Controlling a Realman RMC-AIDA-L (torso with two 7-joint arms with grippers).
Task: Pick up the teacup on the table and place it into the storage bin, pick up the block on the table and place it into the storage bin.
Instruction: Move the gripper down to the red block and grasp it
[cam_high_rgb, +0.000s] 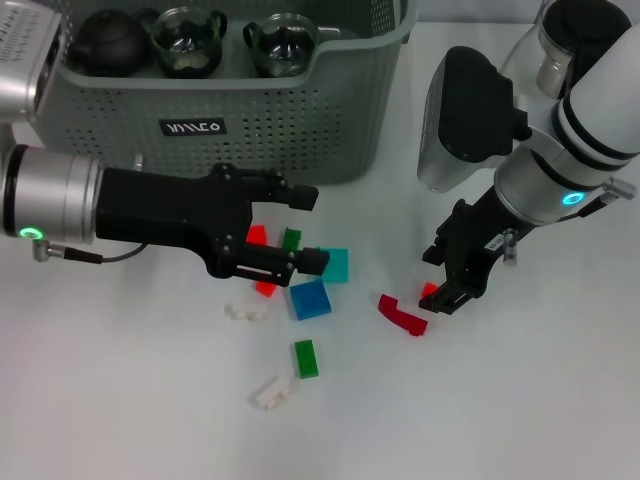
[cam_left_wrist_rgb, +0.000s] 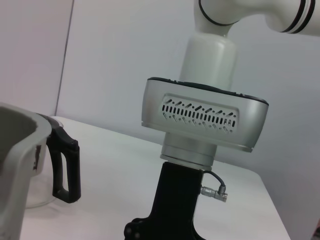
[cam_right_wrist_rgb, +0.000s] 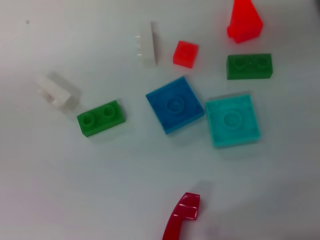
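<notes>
Loose blocks lie on the white table: a blue block (cam_high_rgb: 310, 298) (cam_right_wrist_rgb: 175, 105), a teal one (cam_high_rgb: 337, 265) (cam_right_wrist_rgb: 233, 120), green ones (cam_high_rgb: 306, 358) (cam_right_wrist_rgb: 100, 118), red, white and a dark red curved piece (cam_high_rgb: 402, 315) (cam_right_wrist_rgb: 182, 217). My left gripper (cam_high_rgb: 308, 228) hovers open over the red and green blocks in front of the storage bin (cam_high_rgb: 350, 110). Two glass teacups (cam_high_rgb: 187, 40) (cam_high_rgb: 282, 45) sit inside the bin; no teacup shows on the table. My right gripper (cam_high_rgb: 440, 285) points down beside the dark red piece, with a small red bit at its tip.
A dark teapot (cam_high_rgb: 110, 40) rests in the bin's left end. A glass carafe (cam_high_rgb: 552, 50) with a black handle (cam_left_wrist_rgb: 62, 167) stands at the back right, behind my right arm (cam_left_wrist_rgb: 200, 125). Bare table lies along the front edge.
</notes>
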